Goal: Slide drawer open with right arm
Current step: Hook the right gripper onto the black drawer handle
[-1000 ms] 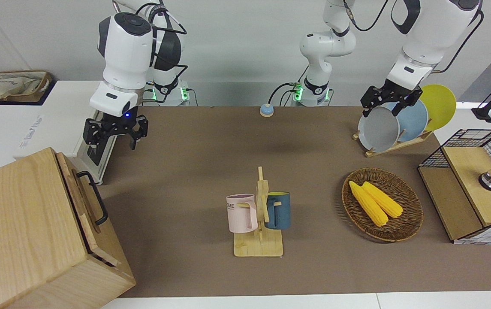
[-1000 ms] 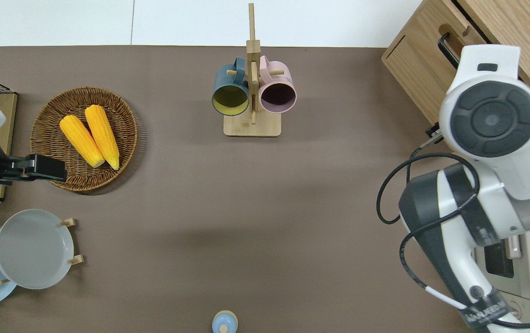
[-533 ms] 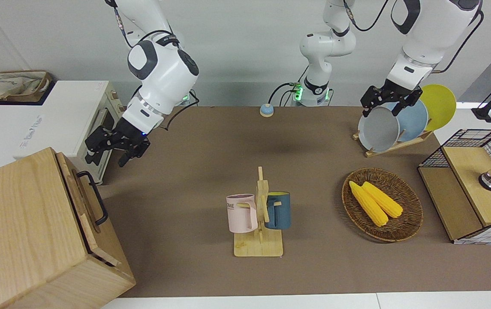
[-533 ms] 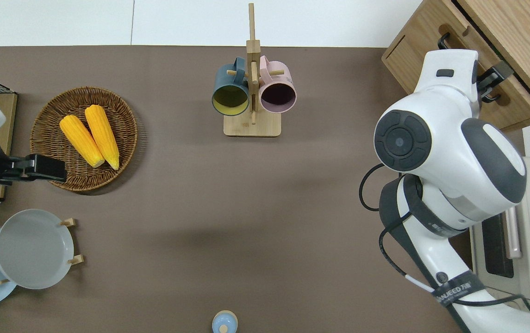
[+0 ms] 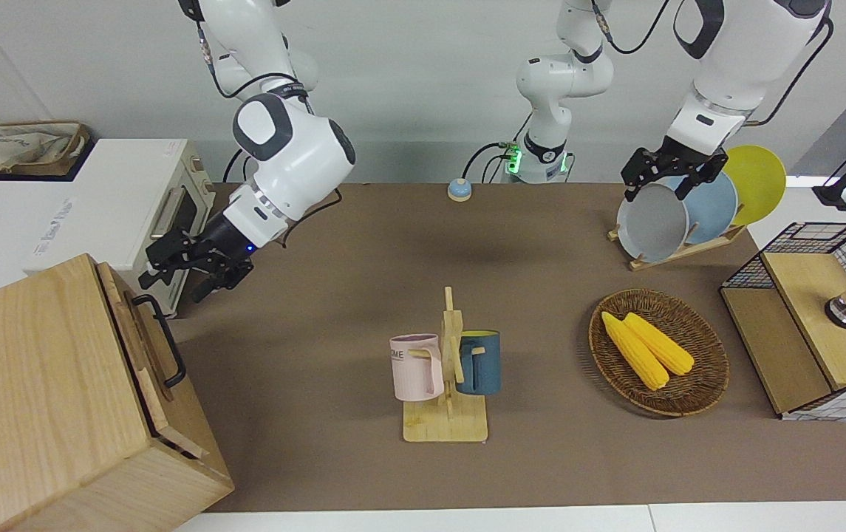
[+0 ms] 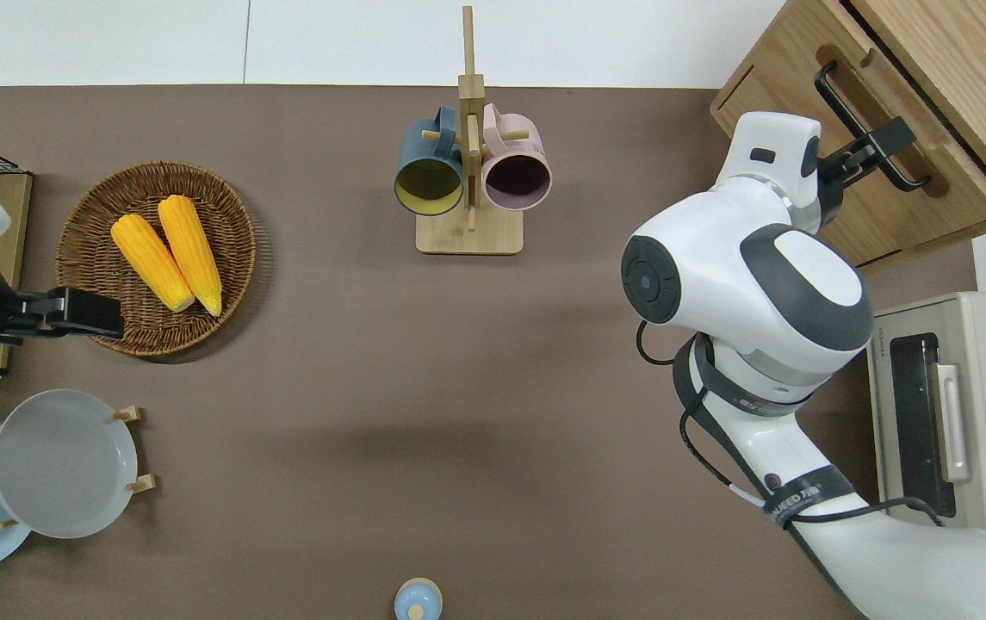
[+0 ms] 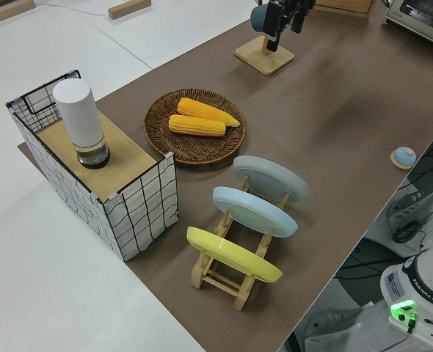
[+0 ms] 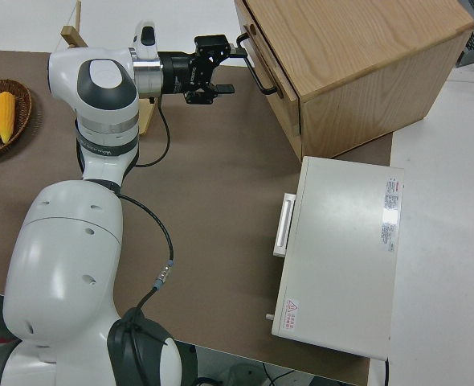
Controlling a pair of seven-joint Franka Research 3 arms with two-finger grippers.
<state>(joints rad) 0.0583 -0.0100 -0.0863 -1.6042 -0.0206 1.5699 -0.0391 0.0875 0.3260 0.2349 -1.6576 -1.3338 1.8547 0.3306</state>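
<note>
Fingers point(image 6: 883, 136) of the right gripper point(image 5: 175, 275) are spread open and hold nothing, turned sideways so the black handle point(image 6: 865, 126) of the shut drawer point(image 6: 880, 155), just past their tips, can fit between them for pulling; the left arm is parked.

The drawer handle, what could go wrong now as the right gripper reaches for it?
The right gripper is open at the handle but not yet closed on it, so it could close off-centre and slip. The drawer shows as shut, and pulling at an angle might drag the whole wooden box. The toaster oven sits near the arm's elbow.
</note>
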